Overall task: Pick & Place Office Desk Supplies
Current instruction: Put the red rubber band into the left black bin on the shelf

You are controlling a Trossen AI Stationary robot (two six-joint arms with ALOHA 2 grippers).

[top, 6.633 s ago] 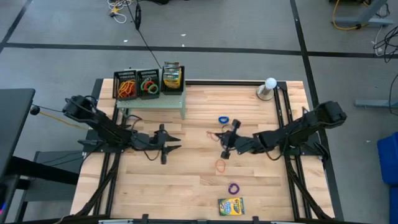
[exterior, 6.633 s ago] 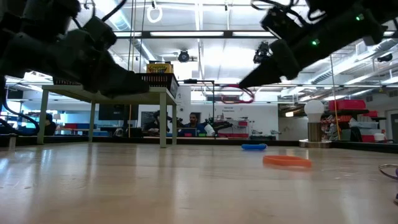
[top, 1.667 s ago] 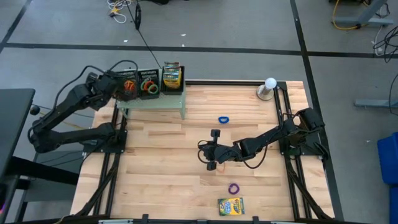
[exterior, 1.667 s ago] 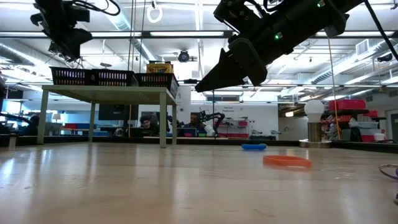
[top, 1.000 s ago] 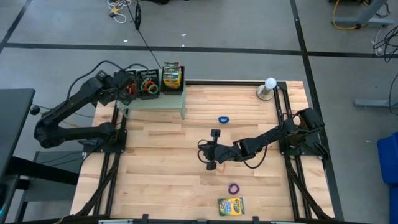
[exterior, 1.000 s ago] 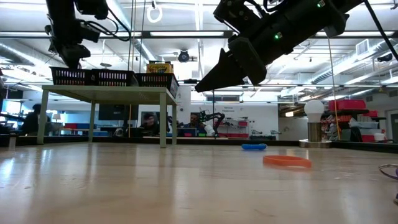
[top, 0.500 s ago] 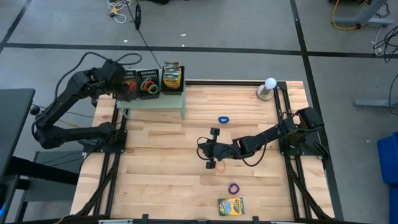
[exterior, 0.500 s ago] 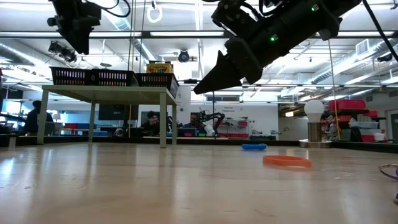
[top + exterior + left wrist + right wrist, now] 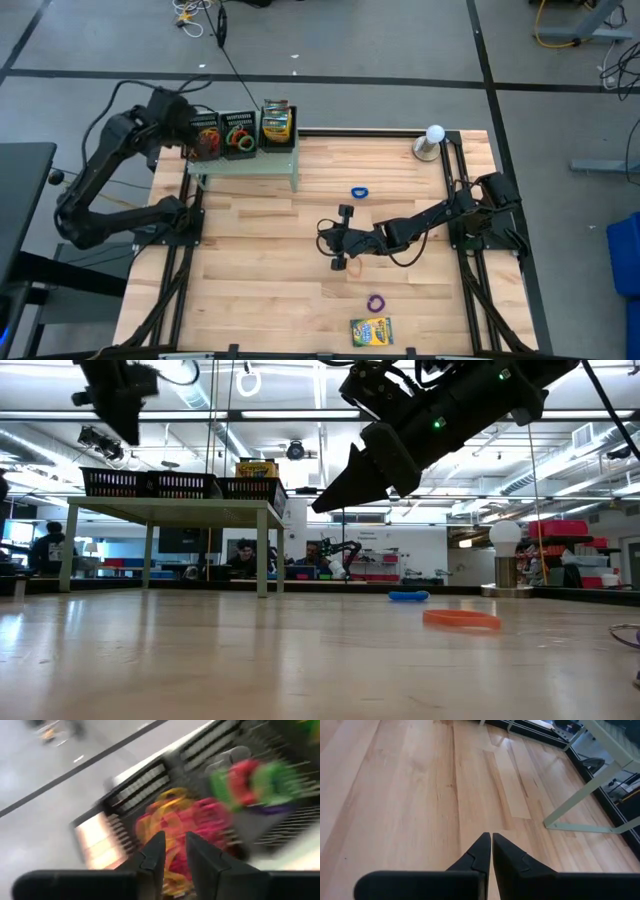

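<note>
The wooden desk (image 9: 250,290) was left mostly bare, with wide open room along its near edge and its whole left half. The pale green perforated stand (image 9: 245,166) was set at the far left edge. Three black mesh trays were lined up on it, touching side by side: the left tray (image 9: 204,136) was filled with red, orange and yellow rubber bands (image 9: 175,820), the middle tray (image 9: 240,134) with green and red bands (image 9: 250,780), and the right tray (image 9: 278,127) with a crayon box (image 9: 257,467) stood upright.

The left arm was raised off the desk's left edge, and the left hand (image 9: 175,837) was held over the left tray, its fingers a narrow gap apart with nothing seen gripped between them. The right arm was stretched low across the middle of the desk, and the right hand (image 9: 491,837) was clenched on nothing, its tips pressed together above bare wood, clear of the stand's legs.

A white globe (image 9: 433,135) was placed at the far right corner. A second crayon box (image 9: 371,330) was laid flat just beside the near edge. An orange band (image 9: 353,266) was found close under the right arm, a blue band (image 9: 359,192) well apart beyond it, and a purple band (image 9: 376,301) between the orange band and the flat crayon box
</note>
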